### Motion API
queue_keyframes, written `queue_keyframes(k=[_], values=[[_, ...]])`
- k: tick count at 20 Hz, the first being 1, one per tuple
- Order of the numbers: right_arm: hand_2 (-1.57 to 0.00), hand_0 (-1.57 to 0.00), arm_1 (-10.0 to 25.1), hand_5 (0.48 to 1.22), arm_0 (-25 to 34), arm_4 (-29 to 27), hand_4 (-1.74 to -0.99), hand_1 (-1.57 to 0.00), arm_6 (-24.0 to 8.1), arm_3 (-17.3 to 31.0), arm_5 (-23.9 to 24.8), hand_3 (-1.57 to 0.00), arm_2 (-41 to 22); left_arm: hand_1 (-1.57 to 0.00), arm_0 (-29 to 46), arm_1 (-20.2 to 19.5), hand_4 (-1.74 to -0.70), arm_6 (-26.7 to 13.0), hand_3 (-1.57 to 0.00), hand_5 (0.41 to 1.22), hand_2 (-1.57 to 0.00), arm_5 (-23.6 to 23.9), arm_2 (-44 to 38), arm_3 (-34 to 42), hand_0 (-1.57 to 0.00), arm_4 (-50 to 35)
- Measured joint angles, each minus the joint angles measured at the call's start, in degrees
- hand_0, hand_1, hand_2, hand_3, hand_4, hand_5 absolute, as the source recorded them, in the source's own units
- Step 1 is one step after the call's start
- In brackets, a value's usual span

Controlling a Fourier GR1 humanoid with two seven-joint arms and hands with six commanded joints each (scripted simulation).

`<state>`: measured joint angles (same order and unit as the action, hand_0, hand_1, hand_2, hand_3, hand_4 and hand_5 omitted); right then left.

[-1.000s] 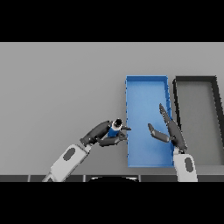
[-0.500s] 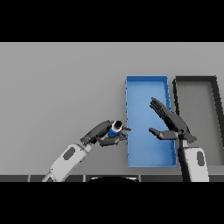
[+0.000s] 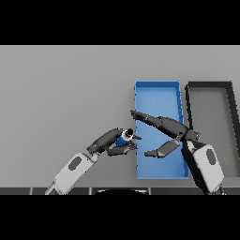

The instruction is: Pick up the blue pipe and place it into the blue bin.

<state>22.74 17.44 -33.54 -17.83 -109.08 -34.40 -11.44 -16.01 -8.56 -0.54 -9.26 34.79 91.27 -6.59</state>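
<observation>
**Left hand holds the blue pipe at the bin's edge while the right hand reaches across**

Little of the blue pipe [image 3: 124, 138] can be seen: only a short blue stub with a pale round end shows between the dark fingers of the left hand [image 3: 114, 142], which are curled round it and cover the rest. Its full length and shape cannot be made out. The pipe sits just outside the left wall of the blue bin [image 3: 157, 91], near the wall's lower half, and whether it rests on the grey table [image 3: 65, 93] or is lifted off it cannot be told from this view.

The right hand [image 3: 164, 129] lies over the blue bin, fingers straight and spread apart, the long fingers stretching left to the bin's left wall, the thumb lower down over the bin floor. It hides part of the bin's floor. The black bin [image 3: 208, 85] stands just beside the blue one on the right; its right side is cut off by the picture's edge.

Against half a second ago, the right hand has swung leftward across the blue bin, its fingertips now near the left hand. The left hand and pipe show no clear shift.
</observation>
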Motion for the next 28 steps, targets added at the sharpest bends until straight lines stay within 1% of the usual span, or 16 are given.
queue_keyframes(k=[2, 4, 8, 12, 13, 14, 15, 16, 17, 19, 20, 21, 22, 24, 27, 28], values=[[0.0, 0.0, -1.1, 0.497, 2.2, 0.3, -1.307, 0.0, 0.0, 0.1, -1.1, 0.0, -1.6, -1.57, 0.6, -0.3, -1.73, 1.3, -1.44, 1.221, -1.57, -0.5, 0.1, 0.3, -1.57, -0.3], [0.0, 0.0, -2.7, 0.51, 4.6, 1.6, -1.27, 0.0, -0.5, 1.4, -2.2, 0.0, -3.3, -1.57, 0.1, -0.2, -1.63, 2.5, -1.49, 1.221, -1.57, -1.0, -0.2, -0.1, -1.57, -0.6], [0.0, 0.0, -5.9, 0.517, 10.2, 3.8, -1.232, 0.0, -2.9, 4.5, -1.9, 0.0, -5.7, -1.57, -0.2, -0.1, -1.52, 2.1, -1.54, 1.221, -1.57, -2.0, 0.0, -0.3, -1.57, -1.3], [-0.01, 0.0, -9.0, 0.498, 12.6, 3.9, -1.21, 0.0, -5.0, 6.9, -2.3, 0.0, -7.9, -1.57, -0.8, 0.0, -1.47, 1.7, -1.56, 1.221, -1.57, -2.0, -0.6, -0.5, -1.57, 0.7], [-0.05, -0.02, -9.6, 0.493, 13.4, 3.5, -1.236, -0.03, -5.5, 7.5, -2.2, -0.03, -8.3, -1.57, -0.9, 0.8, -1.52, 1.1, -1.56, 1.221, -1.57, -1.9, -0.7, -1.0, -1.57, 0.8], [-0.16, -0.11, -10.4, 0.483, 14.8, 3.0, -1.291, -0.14, -5.9, 8.5, -2.4, -0.12, -8.5, -1.57, -0.2, 0.5, -1.57, 0.3, -1.28, 1.221, -1.57, -2.1, -0.9, -1.0, -1.57, 0.6], [-0.31, -0.26, -10.5, 0.477, 15.4, 3.2, -1.348, -0.3, -6.1, 8.8, -2.7, -0.25, -8.8, -1.57, 0.3, 0.3, -1.6, 1.9, -1.19, 1.221, -1.57, -2.4, -1.1, -0.9, -1.57, 0.7], [-0.49, -0.47, -11.2, 0.477, 16.7, 4.0, -1.365, -0.49, -6.1, 9.6, -2.7, -0.52, -8.9, -1.53, -0.2, -0.2, -1.63, -0.7, -1.12, 1.221, -1.57, -1.5, -0.9, -0.7, -1.57, 2.5], [-0.71, -0.69, -11.8, 0.486, 16.8, 4.4, -1.433, -0.7, -5.1, 10.0, -3.4, -0.66, -9.3, -1.54, -1.3, -1.3, -1.65, -2.8, -1.12, 1.221, -1.57, -1.6, -0.2, -0.1, -1.57, 4.2], [-1.02, -1.01, -12.2, 0.57, 16.5, 4.2, -1.527, -1.02, -2.4, 10.4, -4.2, -0.88, -10.1, -1.55, -0.3, -1.0, -1.68, -2.8, -1.28, 1.221, -1.57, -0.8, 0.3, 1.5, -1.57, 5.2], [-1.13, -1.12, -12.5, 0.638, 16.8, 3.7, -1.498, -1.13, -2.7, 10.6, -3.6, -1.02, -10.5, -1.55, 1.0, -0.7, -1.69, -1.7, -1.34, 1.221, -1.57, -0.7, 0.2, 1.7, -1.57, 4.6], [-1.22, -1.21, -12.3, 0.755, 17.2, 1.8, -1.474, -1.22, -2.8, 10.7, -2.9, -1.13, -10.4, -1.56, 1.1, -0.3, -1.7, -1.4, -1.39, 1.221, -1.57, -1.5, -0.4, 2.0, -1.57, 3.4], [-1.29, -1.28, -12.3, 0.848, 17.6, 0.8, -1.457, -1.29, -2.1, 11.0, -2.3, -1.22, -10.3, -1.56, 0.4, 0.9, -1.71, -1.0, -1.42, 1.221, -1.57, -2.2, -1.1, 1.2, -1.57, 2.6], [-1.39, -1.39, -12.1, 0.982, 17.4, 1.6, -1.438, -1.39, 0.4, 11.1, -2.1, -1.34, -11.0, -1.56, 0.5, 1.8, -1.72, -0.2, -1.48, 1.221, -1.57, -3.6, -2.3, 0.5, -1.57, 1.9], [-1.48, -1.48, -11.0, 1.099, 16.7, 5.4, -1.445, -1.48, 4.0, 9.5, -3.2, -1.45, -12.6, -1.57, 0.3, 2.0, -1.73, 0.8, -1.52, 1.221, -1.57, -4.8, -2.9, -0.2, -1.57, 4.0], [-1.5, -1.5, -10.5, 1.123, 17.3, 5.4, -1.455, -1.5, 4.3, 9.7, -2.9, -1.48, -12.6, -1.57, 0.9, 2.4, -1.73, -0.4, -1.53, 1.221, -1.57, -5.0, -3.1, 0.5, -1.57, 3.4]])
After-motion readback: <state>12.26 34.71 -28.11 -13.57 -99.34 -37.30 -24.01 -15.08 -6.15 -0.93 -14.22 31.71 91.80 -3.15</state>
